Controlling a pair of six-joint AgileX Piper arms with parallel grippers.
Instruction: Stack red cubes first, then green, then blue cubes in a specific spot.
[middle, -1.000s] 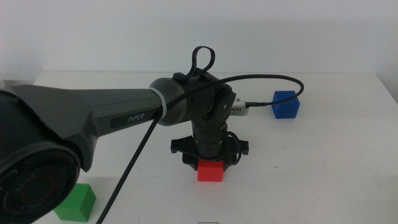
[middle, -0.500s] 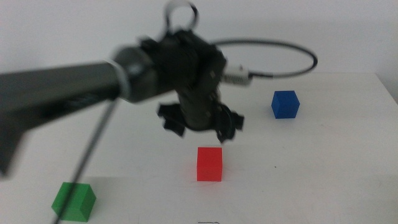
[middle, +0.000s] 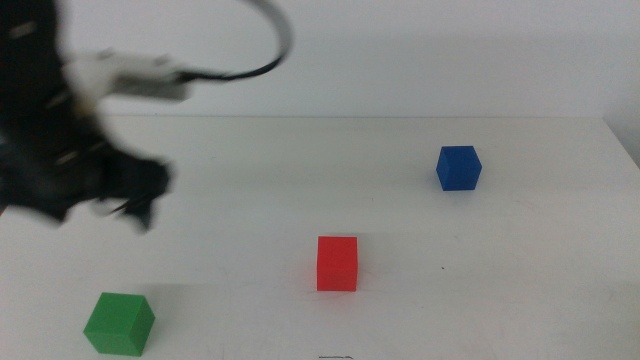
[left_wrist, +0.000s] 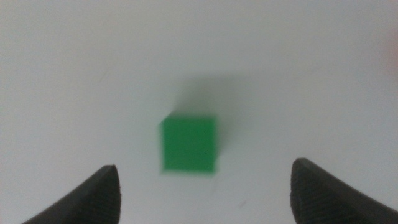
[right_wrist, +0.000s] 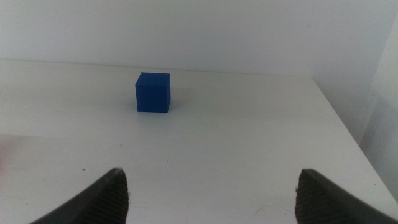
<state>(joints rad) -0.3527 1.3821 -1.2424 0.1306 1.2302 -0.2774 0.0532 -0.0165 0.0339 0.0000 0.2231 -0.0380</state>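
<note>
left end effector (left_wrist: 202, 186) spread wide and empty above the green cube (left_wrist: 189, 144), red cube (middle: 337, 263) alone mid-counter, blue cube (middle: 459, 167) far back, right end effector (right_wrist: 211, 193) also spread wide, empty

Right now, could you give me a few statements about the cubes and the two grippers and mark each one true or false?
1. The red cube stands alone on the table, with nothing stacked on it. True.
2. The left gripper is shut on the green cube. False: its jaws are open and the cube lies on the table between them, untouched.
3. The blue cube sits ahead of the right gripper, whose jaws are open. True.
4. The green cube rests on top of the red cube. False: in the middle view it sits apart, near the table's front left corner.
5. The blue cube touches the red cube. False: bare table separates them.
</note>
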